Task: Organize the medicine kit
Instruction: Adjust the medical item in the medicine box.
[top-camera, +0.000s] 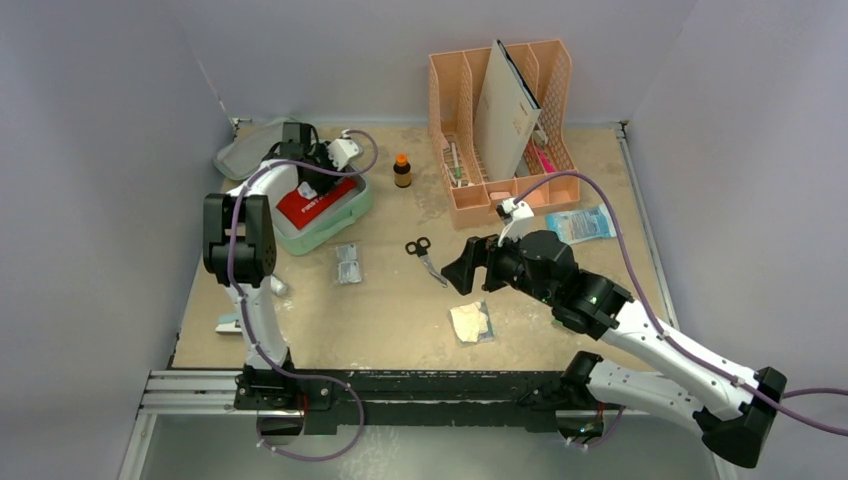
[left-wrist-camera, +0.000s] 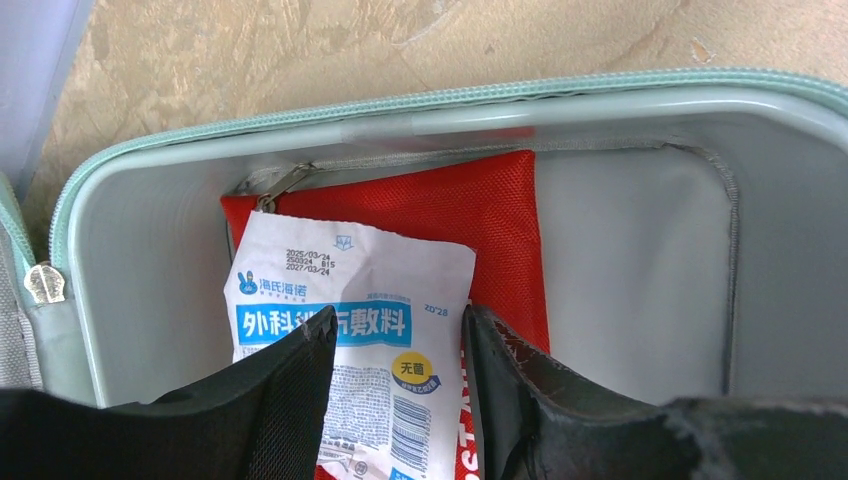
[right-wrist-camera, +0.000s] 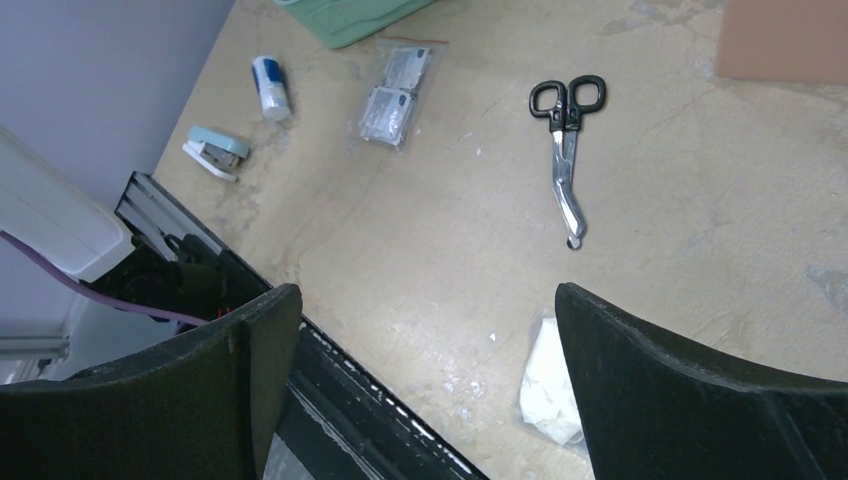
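Medicine kit (top-camera: 350, 218), mint-green, lies open at the far left of the tabletop (top-camera: 400, 310). A red first-aid pouch (top-camera: 318, 203) lies flat inside it.

Left arm (top-camera: 240, 245) reaches over the kit. In the left wrist view the left jaws stand partly apart, low over a white dressing packet (left-wrist-camera: 350, 290) with a blue band. The packet lies on the red pouch inside the kit's grey lining (left-wrist-camera: 640, 260). It is wider than the gap and runs under the left-hand finger; no pinch visible, contact cannot be told.

Right arm (top-camera: 650, 335) is over mid-tabletop, with the right jaws spread wide and nothing between them. Below them are bandage scissors (right-wrist-camera: 566, 150), with a white gauze packet (right-wrist-camera: 552, 390) just beside the right-hand finger (right-wrist-camera: 680, 390).

Also on the tabletop:
- a clear bag of foil sachets (right-wrist-camera: 395, 95)
- a small stapler (right-wrist-camera: 215, 150)
- a white-and-blue tube (right-wrist-camera: 270, 87)
- a brown bottle with an orange cap (top-camera: 402, 170)
- a peach file organizer (top-camera: 470, 195) at the far edge
- a blue packet (top-camera: 580, 223) near the organizer
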